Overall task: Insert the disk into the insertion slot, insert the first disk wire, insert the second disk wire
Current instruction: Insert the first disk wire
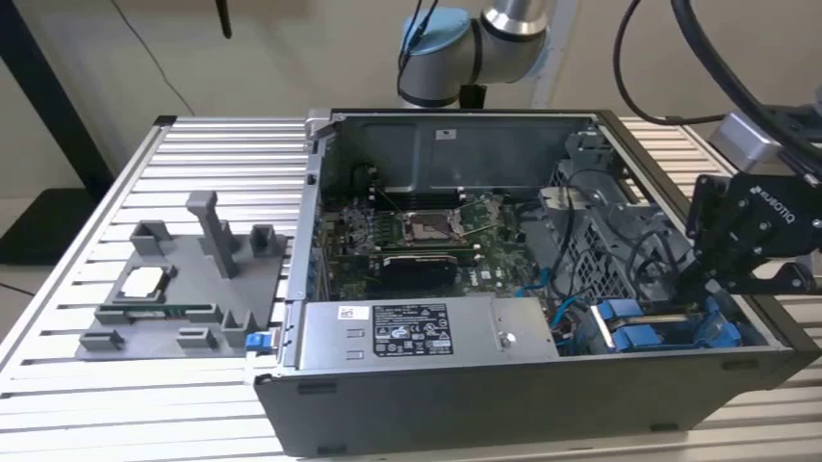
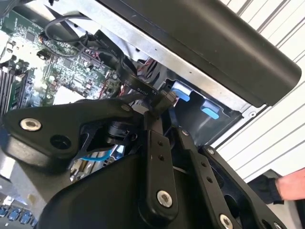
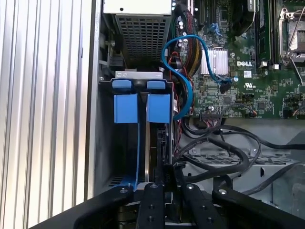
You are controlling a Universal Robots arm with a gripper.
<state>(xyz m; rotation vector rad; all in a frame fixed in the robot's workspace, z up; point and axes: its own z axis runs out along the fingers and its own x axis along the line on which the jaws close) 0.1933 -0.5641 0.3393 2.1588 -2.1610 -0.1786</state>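
Observation:
My gripper (image 1: 702, 289) reaches down into the open computer case at the exterior view's right, over the insertion slot (image 1: 603, 339). Its black fingers are close together, shut on a black disk wire connector (image 2: 165, 99). Several black wires (image 3: 214, 152) run from the motherboard side to the fingertips (image 3: 166, 177). In the first wrist view the slot (image 3: 106, 143) is a grey bay with two bright blue carrier tabs (image 3: 126, 108). The disk (image 3: 152, 143) stands edge-on inside it, just ahead of my gripper (image 3: 167, 170), mostly hidden by the bay.
A grey labelled power-supply box (image 1: 424, 332) lies along the case's near wall. The motherboard (image 1: 411, 231) fills the case floor. A blue cable (image 3: 183, 71) loops beside the bay. A grey fixture (image 1: 180, 289) sits on the slatted table (image 1: 206, 154) at the exterior view's left.

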